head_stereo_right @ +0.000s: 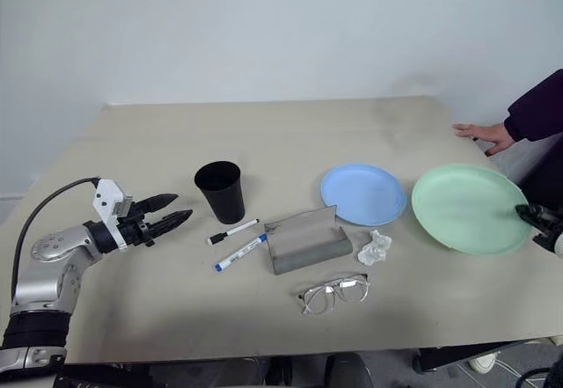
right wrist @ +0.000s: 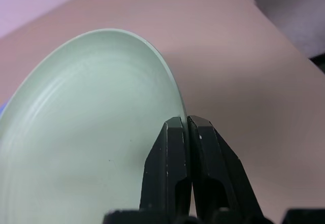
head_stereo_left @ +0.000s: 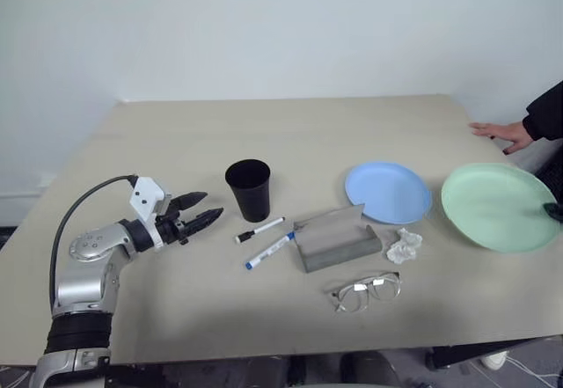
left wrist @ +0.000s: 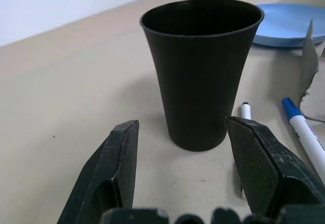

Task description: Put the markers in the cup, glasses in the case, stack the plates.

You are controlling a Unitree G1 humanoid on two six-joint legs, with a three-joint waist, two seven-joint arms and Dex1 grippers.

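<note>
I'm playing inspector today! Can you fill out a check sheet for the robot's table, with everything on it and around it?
Surface: beige table, flat.
Job's things: black cup upright; two markers lying beside it; grey case open; glasses in front of the case; blue plate flat; green plate tilted, lifted by its rim.
Clutter: crumpled tissue beside the case.
Hands: left hand open, pointing at the cup; right hand shut on the green plate's rim.
Cables: black cable on the left arm.
Surroundings: white wall; a person's hand on the table's far corner.
</note>
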